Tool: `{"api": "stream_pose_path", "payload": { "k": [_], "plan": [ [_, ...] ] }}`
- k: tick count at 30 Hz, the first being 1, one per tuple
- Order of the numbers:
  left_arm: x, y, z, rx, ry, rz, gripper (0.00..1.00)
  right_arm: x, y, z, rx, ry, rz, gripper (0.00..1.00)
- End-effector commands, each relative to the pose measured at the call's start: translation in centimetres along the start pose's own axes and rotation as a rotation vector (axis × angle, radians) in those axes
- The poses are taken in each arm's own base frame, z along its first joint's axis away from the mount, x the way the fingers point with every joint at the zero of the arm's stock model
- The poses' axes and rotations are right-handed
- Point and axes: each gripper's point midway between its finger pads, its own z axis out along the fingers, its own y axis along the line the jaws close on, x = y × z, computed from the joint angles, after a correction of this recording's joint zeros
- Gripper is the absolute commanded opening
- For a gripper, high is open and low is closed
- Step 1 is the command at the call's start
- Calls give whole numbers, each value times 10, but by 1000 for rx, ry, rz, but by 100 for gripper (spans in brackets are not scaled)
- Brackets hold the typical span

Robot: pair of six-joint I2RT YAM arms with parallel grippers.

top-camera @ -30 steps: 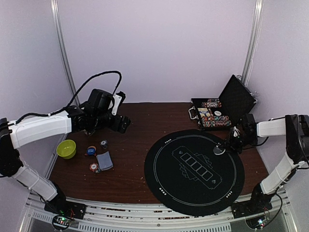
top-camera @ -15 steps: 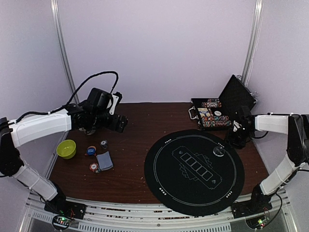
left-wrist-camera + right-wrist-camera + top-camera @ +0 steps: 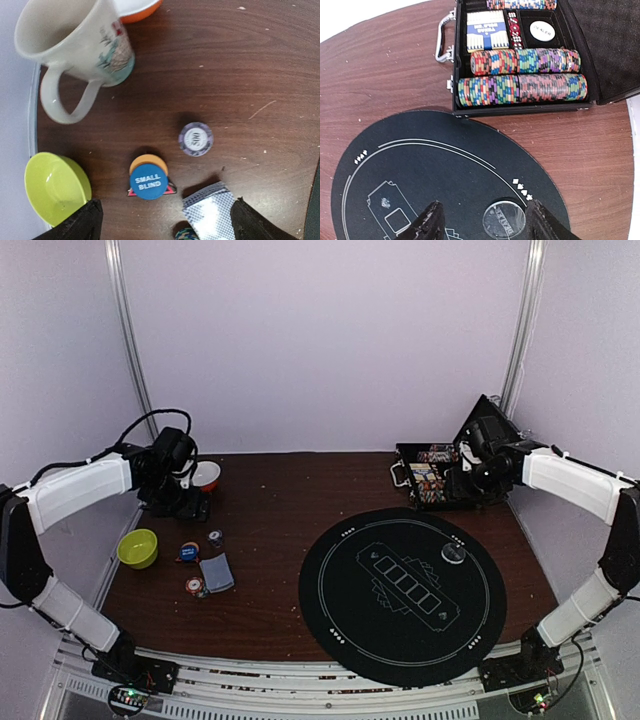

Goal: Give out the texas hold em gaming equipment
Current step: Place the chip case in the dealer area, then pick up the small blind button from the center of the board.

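Brown bench [image 3: 280, 570] is carrying everything. Left jaws are hanging wide open, empty, above cards [image 3: 207, 216], a blue disc [image 3: 148, 181] and a chip [image 3: 195, 139]. Right jaws are gaping empty over a clear disc [image 3: 504, 218] on the mat [image 3: 445, 165], chip case [image 3: 530, 108] lying ahead.

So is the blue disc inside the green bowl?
No, the blue disc sits on an orange disc, apart from the green bowl.

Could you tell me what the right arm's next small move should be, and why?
Probably advance the right gripper toward the chip rows in the case: its jaws are open and empty, and a clear disc already lies on the mat.
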Motion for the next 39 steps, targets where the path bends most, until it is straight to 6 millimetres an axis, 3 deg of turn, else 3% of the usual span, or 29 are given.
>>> {"api": "stream_pose_path", "payload": {
  "k": [1,10,16,29,39],
  "plan": [
    [17,31,8,5,87,-107,91,3,-4,-1,35,17,-53,59],
    [24,34,49,-7,167,-92,77,18,-15,1,81,46,-101,61],
    [34,30,68,-2,220,-71,77,22,-16,7,85,59,-112,61],
    [52,38,99,-43,271,-78,73,29,-19,10,100,86,-127,61],
    [64,38,108,-38,289,-92,73,27,-18,14,101,91,-137,61]
  ]
}}
